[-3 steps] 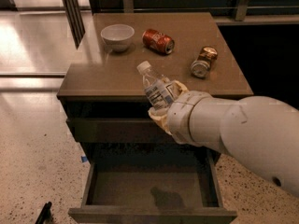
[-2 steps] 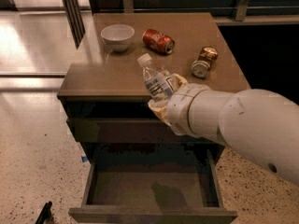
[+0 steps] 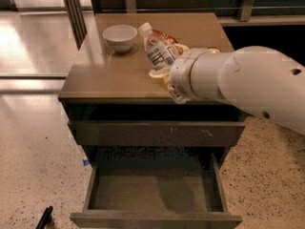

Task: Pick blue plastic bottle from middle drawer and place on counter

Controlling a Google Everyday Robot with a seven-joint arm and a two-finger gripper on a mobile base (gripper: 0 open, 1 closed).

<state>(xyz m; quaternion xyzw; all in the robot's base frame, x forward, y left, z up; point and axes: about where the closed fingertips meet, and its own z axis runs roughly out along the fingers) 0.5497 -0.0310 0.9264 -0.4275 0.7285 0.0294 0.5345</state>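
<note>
My gripper [image 3: 166,61] is shut on the blue plastic bottle [image 3: 156,49], a clear bottle with a white cap and a pale label. The bottle is tilted, cap toward the upper left, and is held just above the middle of the counter [image 3: 109,75]. My white arm comes in from the right and covers the counter's right part. The middle drawer [image 3: 152,191] stands pulled open below, and its greenish-grey floor is bare.
A white bowl [image 3: 120,36] sits at the counter's back left. A sliver of the red soda can [image 3: 164,33] shows behind the bottle. A closed, scratched drawer front [image 3: 157,133] lies above the open drawer. A dark object [image 3: 44,217] lies on the speckled floor at lower left.
My gripper has carried the bottle up and farther back over the counter, from its front edge toward its middle. The cans are now largely hidden behind the bottle and arm.
</note>
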